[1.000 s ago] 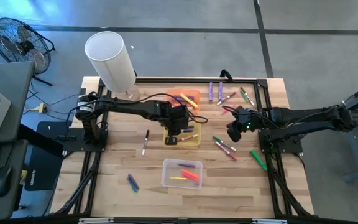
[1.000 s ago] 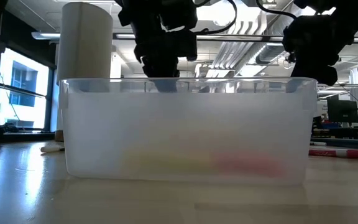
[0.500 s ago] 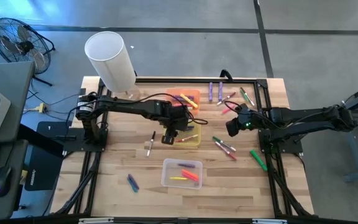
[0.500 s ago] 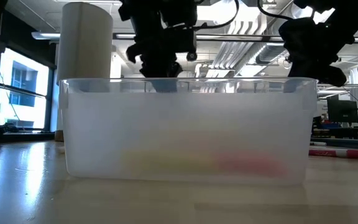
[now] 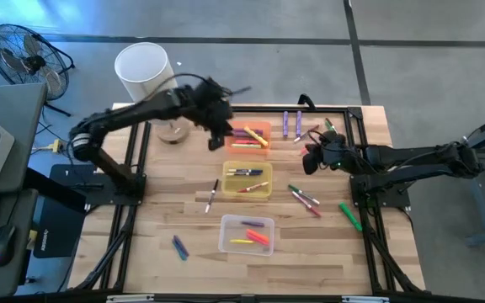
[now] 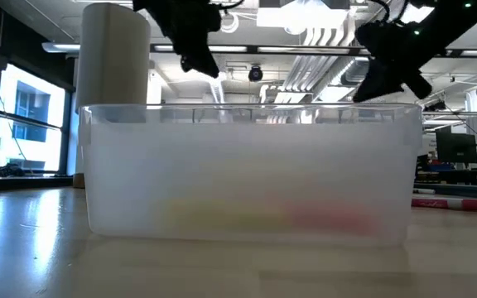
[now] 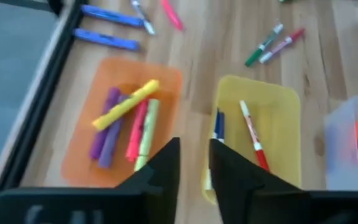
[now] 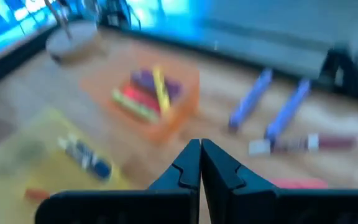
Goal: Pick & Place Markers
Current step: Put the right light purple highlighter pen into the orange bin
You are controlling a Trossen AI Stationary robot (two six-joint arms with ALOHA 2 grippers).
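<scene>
The left gripper [image 5: 217,136] has just come up and away from the shallow yellow plastic bin [image 5: 269,167], where it hung low a second ago, and it now sits high beside the rear corner of the flat orange plastic bin [image 5: 264,128]. In the wrist view its fingers [image 7: 166,163] stand a narrow gap apart with nothing between them. The yellow bin is back in plain sight with two blue markers [image 5: 244,172] and a red-and-white marker [image 5: 252,187] lying inside; that looks like a fresh drop, though the arm hid the bin before, so I can't be certain. The right gripper [image 5: 312,159] has edged toward the table's rear, jaws pressed together and empty, poised near the loose markers on its side. Plenty is left to do: two purple markers [image 5: 292,124] lie side by side by the rear rail, a green marker [image 5: 349,215] lies alone near the right frame, and a thin white-bodied marker [image 5: 211,195] rests on the wood just left of the yellow bin, shifted a touch nearer to it than before. The clear plastic tub [image 5: 226,225] nearer the front holds red and yellow pens. They are all short, capped and lying flat.
</scene>
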